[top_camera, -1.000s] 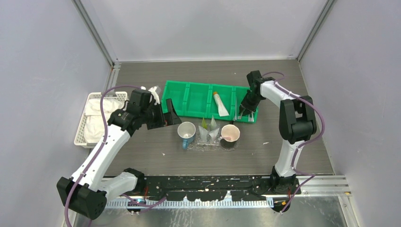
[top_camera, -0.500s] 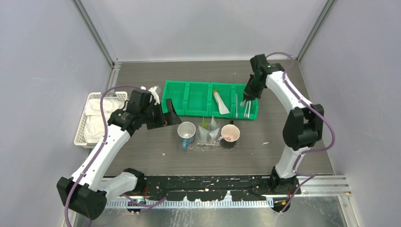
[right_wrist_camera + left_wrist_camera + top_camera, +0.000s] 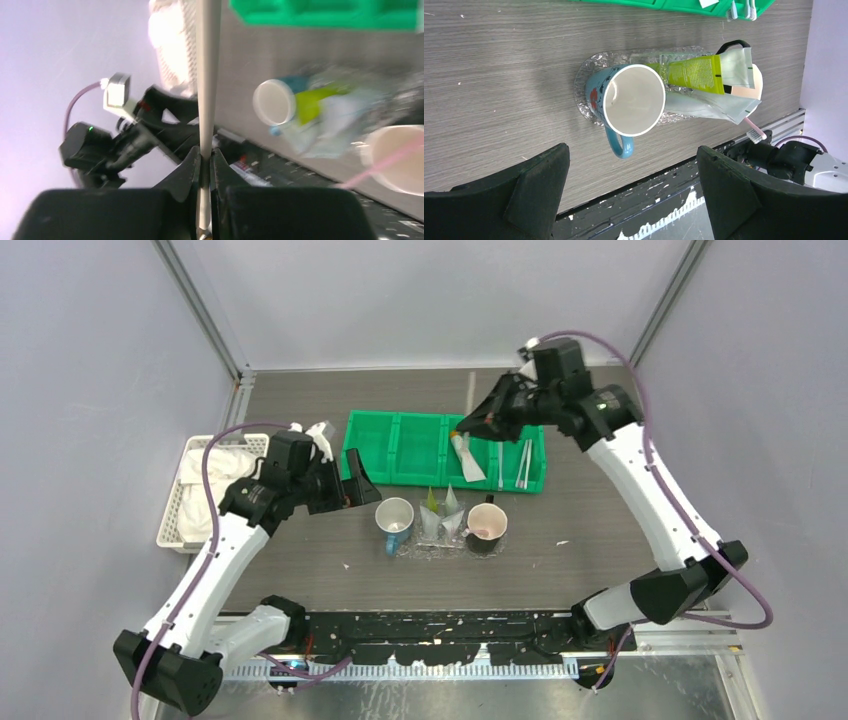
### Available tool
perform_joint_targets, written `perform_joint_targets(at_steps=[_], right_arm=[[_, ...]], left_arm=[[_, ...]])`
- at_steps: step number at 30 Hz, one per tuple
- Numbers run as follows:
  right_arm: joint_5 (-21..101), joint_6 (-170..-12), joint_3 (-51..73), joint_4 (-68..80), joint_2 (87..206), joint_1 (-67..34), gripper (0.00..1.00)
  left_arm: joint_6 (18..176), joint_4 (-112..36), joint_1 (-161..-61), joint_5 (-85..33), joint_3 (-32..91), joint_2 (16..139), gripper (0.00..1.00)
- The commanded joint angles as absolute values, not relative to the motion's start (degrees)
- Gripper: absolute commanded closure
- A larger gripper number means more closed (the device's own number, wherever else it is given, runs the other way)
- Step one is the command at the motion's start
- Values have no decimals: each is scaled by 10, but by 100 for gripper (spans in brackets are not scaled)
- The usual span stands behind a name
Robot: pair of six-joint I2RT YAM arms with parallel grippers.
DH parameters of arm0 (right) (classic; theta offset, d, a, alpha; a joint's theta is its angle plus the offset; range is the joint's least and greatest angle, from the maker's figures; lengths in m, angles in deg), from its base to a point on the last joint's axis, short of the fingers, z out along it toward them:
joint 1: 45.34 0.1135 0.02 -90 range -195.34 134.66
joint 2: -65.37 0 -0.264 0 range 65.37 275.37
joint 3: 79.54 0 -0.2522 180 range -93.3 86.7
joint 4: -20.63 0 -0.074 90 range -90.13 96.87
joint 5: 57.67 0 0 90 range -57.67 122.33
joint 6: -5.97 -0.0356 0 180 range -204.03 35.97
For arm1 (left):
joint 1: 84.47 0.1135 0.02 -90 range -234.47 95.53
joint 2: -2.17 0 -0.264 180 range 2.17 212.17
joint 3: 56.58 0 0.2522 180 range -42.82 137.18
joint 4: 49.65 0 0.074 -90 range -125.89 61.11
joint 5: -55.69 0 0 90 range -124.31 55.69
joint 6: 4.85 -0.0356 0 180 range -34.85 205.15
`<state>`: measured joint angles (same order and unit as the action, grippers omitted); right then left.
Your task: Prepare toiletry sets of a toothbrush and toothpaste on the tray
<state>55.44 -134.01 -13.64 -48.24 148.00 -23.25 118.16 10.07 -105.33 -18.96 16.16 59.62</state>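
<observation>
The clear speckled tray point(image 3: 437, 547) point(image 3: 583, 90) lies in front of the green bin and carries a blue mug point(image 3: 394, 516) point(image 3: 631, 100), yellow-green and clear wrapped sachets point(image 3: 441, 510) point(image 3: 694, 74), and a second mug point(image 3: 487, 523) with a pink toothbrush point(image 3: 755, 133) in it. My right gripper point(image 3: 468, 427) point(image 3: 205, 156) is raised over the bin, shut on a slim white toothbrush point(image 3: 207, 75) that sticks out beyond its fingers. A white toothpaste tube point(image 3: 466, 460) lies in the bin. My left gripper point(image 3: 356, 484) point(image 3: 631, 200) stands wide open, left of the blue mug, with nothing in it.
The green four-compartment bin point(image 3: 400, 445) point(image 3: 325, 12) sits behind the tray, with slim toothbrushes point(image 3: 522, 466) in its right compartment. A white mesh basket point(image 3: 200, 490) with white cloths stands at the far left. Grey walls close in on both sides.
My right gripper has closed on a toothbrush in the bin's right compartment, lifted it and swung up and left over the bin. The left arm has barely moved.
</observation>
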Motion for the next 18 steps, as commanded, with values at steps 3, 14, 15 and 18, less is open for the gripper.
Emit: perform_joint_targets(at_steps=[3,14,15,18], right_arm=[[631,-1593,-64,-267,1480,-90,99],[519,-1735,-75,-410,1478,46,99],[516,-1749,-65,-410,1474,50,99],[510,-1795,-31,-393,1463,64,99]], left_arm=[[1186,119,-1048,-208,168,564,2],[1207,161,-1047,-281,192,517,2],[1210,166,-1047,-302,189,502,2],[1226,170,-1047,-371,172,444,2]])
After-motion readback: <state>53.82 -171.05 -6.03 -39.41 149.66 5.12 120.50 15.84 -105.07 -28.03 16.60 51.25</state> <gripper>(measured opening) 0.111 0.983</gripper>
